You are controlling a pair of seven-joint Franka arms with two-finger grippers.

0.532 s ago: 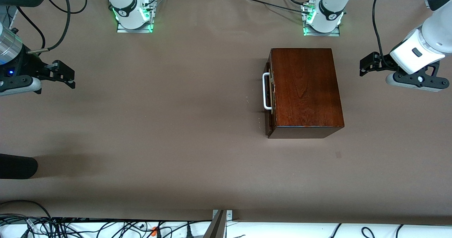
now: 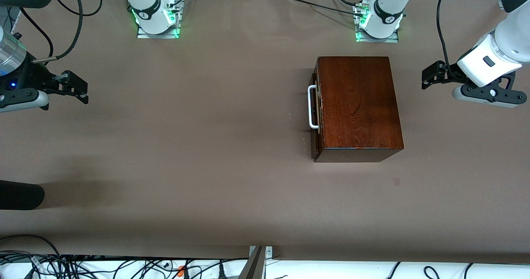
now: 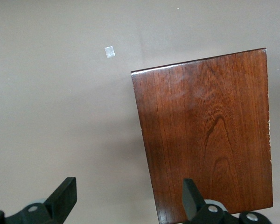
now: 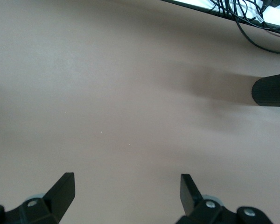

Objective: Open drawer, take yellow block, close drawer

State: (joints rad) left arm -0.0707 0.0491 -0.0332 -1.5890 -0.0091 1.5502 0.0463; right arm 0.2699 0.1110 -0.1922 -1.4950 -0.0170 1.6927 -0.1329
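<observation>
- Front view: left gripper point(image 2: 430, 75), fingers spread and empty, hangs over bare table beside the dark reddish-brown polished wooden box point(image 2: 356, 105).
- Right gripper point(image 2: 76, 86), likewise spread and empty, waits over the table's other end.
- Drawer point(image 2: 315, 113) shut, white U-shaped handle point(image 2: 311, 107) untouched; yellow block unseen.
- Opening not begun; next, probably hook the handle.

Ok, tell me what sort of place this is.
Probably a robotics lab bench: two arms bolted to a brown-covered table, loose cables along its edge, and one wooden box set out as a test prop.
</observation>
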